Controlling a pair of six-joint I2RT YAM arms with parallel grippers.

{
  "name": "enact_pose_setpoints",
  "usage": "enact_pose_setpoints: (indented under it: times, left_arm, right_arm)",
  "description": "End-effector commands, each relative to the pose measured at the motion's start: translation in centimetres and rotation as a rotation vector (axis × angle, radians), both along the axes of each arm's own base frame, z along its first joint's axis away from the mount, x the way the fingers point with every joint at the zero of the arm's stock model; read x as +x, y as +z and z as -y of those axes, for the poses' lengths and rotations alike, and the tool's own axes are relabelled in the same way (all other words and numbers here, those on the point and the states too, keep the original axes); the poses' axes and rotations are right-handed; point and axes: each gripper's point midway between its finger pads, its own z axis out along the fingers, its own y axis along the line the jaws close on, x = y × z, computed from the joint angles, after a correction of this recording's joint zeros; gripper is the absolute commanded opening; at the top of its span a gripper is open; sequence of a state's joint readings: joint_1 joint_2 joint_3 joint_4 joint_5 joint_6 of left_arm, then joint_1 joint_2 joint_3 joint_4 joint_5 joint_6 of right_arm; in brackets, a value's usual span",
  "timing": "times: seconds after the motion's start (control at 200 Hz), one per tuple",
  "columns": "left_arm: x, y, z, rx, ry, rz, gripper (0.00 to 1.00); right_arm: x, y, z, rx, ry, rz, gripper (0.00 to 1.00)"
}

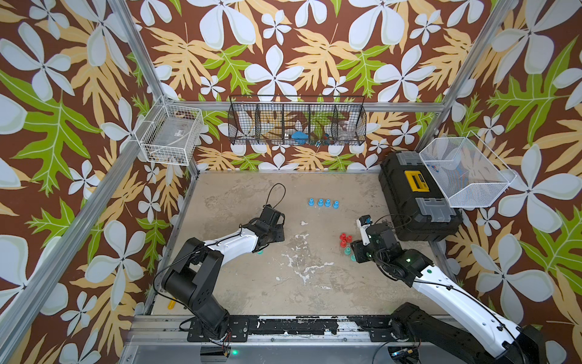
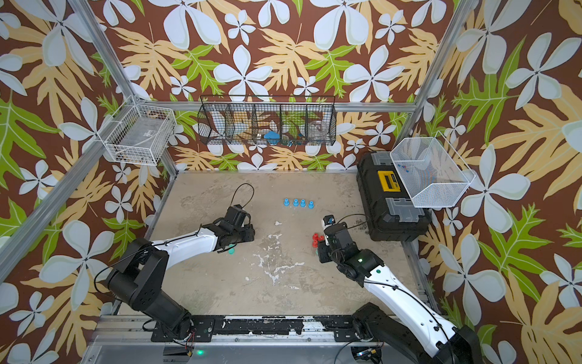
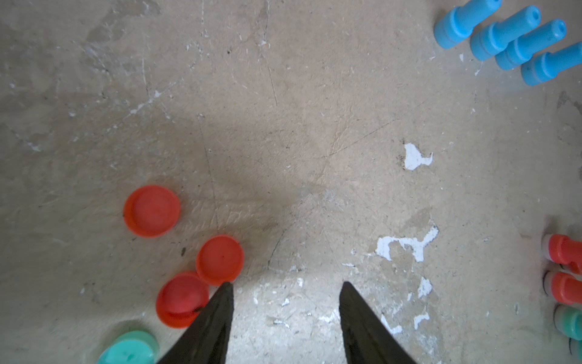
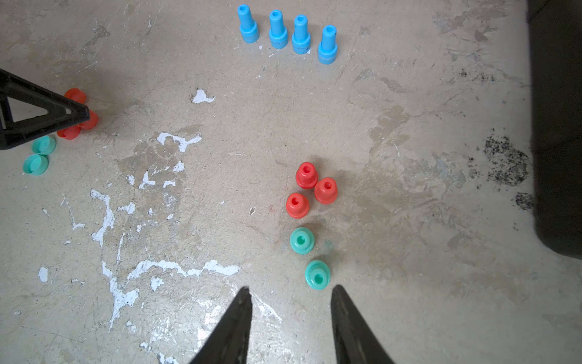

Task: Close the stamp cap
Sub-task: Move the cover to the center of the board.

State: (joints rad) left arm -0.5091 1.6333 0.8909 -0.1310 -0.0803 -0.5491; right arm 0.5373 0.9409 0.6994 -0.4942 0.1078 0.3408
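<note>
Left gripper point(image 3: 286, 285) hangs with jaws apart and empty, one fingertip just beside the loose red caps point(image 3: 219, 260) and green caps point(image 3: 132, 348) at the table's point(image 1: 239, 195) 9 o'clock. Right gripper point(image 4: 290, 288), likewise spread and empty, hovers near green stamps point(image 4: 301, 240) and red stamps point(image 4: 326, 190) at 3 o'clock. Blue stamps point(image 4: 300, 34) stand in a row at 12 o'clock.

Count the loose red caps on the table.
3 red caps near the left tool: one apart, one at a tool tip, one partly behind that tip. Others may hide under the arm.
</note>
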Motion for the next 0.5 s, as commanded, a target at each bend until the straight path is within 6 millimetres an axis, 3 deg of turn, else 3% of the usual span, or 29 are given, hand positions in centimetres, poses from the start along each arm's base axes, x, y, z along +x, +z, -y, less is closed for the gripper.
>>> enact_pose_setpoints:
  times: [0.0,0.495]
  left_arm:
    - [0.8,-0.1,0.1,-0.004,0.013,0.011,0.56]
    - [1.9,-1.6,-0.4,0.039,0.065,-0.007,0.55]
  right_arm:
    - [0.3,0.4,-0.1,0.019,-0.011,0.016,0.43]
    - [0.2,0.5,-0.2,0.024,-0.008,0.022,0.42]
